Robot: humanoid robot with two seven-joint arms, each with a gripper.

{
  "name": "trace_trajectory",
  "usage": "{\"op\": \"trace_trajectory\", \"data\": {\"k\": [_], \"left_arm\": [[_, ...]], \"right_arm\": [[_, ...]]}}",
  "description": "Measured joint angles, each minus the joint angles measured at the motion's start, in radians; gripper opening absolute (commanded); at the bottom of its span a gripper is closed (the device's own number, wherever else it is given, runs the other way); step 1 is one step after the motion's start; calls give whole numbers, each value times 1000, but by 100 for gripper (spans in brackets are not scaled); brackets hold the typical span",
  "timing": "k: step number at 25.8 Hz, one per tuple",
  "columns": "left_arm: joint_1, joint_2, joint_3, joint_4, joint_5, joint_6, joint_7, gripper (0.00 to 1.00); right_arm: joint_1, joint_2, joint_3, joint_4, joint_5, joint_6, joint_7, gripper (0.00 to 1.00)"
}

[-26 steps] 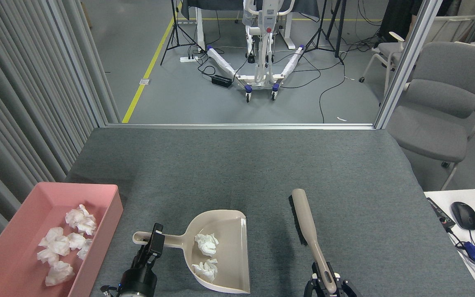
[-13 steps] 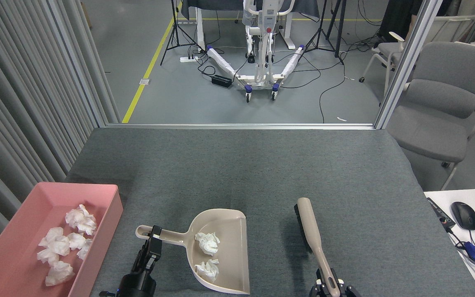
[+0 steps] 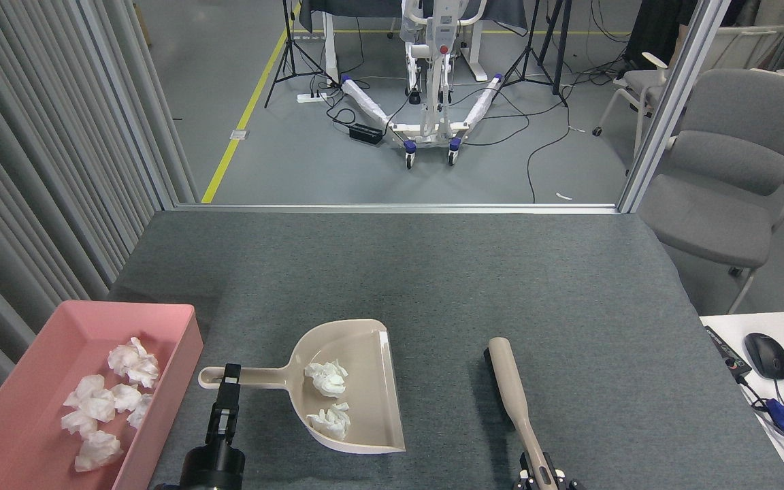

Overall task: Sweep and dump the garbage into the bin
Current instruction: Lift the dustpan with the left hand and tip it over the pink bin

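Note:
A beige dustpan (image 3: 358, 381) is held just above the front middle of the grey table with two white tissue wads of garbage (image 3: 327, 378) (image 3: 331, 422) in it. My left gripper (image 3: 229, 384) is shut on the dustpan's long handle near its left end. The pink bin (image 3: 181, 340) stands at the front left and holds several more tissue wads (image 3: 103, 405). To the right, a beige brush (image 3: 511, 388) with dark bristles points away from me; my right gripper (image 3: 543, 473) holds its handle at the bottom edge, mostly cut off.
The grey table top (image 3: 399, 272) stretches back to a metal rail. A white side table (image 3: 766, 381) with a mouse, cables and a blue item sits at the right. A grey chair (image 3: 725, 184) stands beyond the table's right corner, and ribbed grey panels line the left.
The dustpan has shifted left and slightly away with my left gripper, the two wads still inside. The brush has slid back toward me, and my right gripper has dropped lower in view.

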Motion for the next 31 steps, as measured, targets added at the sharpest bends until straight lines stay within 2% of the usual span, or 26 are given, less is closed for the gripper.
{"op": "trace_trajectory", "data": {"k": [5,9,12,20,26,31], "left_arm": [[6,47,-4,-113,67,82,1,0],[7,133,-5,-172,160,102,5,0],[5,239,-3,-186,247,107,29,0],[37,570,25,-193,480,109,52,0],[87,768,101,-155,528,83,43,0],[130,906,125,-49,536,-9,14,0]], "right_arm": [[-7,0,0,1,1,4,0,0],[-12,1,-3,-4,1,9,-1,0],[-22,-2,-6,-9,1,10,-3,0],[-29,-12,-28,-1,-3,6,-2,0],[-31,-11,-31,13,-3,11,0,0],[-34,-14,-32,25,-3,13,0,0]]}}
